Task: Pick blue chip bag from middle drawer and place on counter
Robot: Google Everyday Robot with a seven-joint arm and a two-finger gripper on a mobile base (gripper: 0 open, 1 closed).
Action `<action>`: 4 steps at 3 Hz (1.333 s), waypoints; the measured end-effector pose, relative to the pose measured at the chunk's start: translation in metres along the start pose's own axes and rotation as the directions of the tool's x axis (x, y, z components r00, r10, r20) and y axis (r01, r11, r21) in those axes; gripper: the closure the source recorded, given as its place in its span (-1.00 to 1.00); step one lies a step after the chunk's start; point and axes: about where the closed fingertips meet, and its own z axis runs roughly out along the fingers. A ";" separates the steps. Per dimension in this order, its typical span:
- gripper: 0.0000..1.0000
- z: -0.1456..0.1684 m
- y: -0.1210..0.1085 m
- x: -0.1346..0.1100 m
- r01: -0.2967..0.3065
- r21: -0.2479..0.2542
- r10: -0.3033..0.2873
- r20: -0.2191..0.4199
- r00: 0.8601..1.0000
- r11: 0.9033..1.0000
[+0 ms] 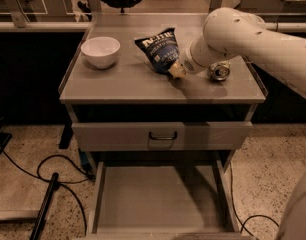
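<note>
The crinkly dark-blue chip bag (158, 51) rests on the flat grey tabletop (118, 84). The end effector (176, 71) is at its near-right corner; I cannot tell its grip.

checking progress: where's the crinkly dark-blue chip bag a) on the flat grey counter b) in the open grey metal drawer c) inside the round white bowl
a: the dark-blue chip bag lies on the flat grey counter, between the round white bowl and the metal drink can, with the gripper at its lower corner.
</note>
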 end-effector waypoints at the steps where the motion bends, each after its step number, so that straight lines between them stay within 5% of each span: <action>1: 0.17 0.000 0.000 0.000 0.000 0.000 0.000 0.000 1.000 1.000; 3: -0.79 0.000 0.000 0.000 0.000 0.000 0.000 0.000 1.000 1.000; 4: -1.00 0.000 0.000 0.000 0.000 0.000 0.000 0.000 1.000 1.000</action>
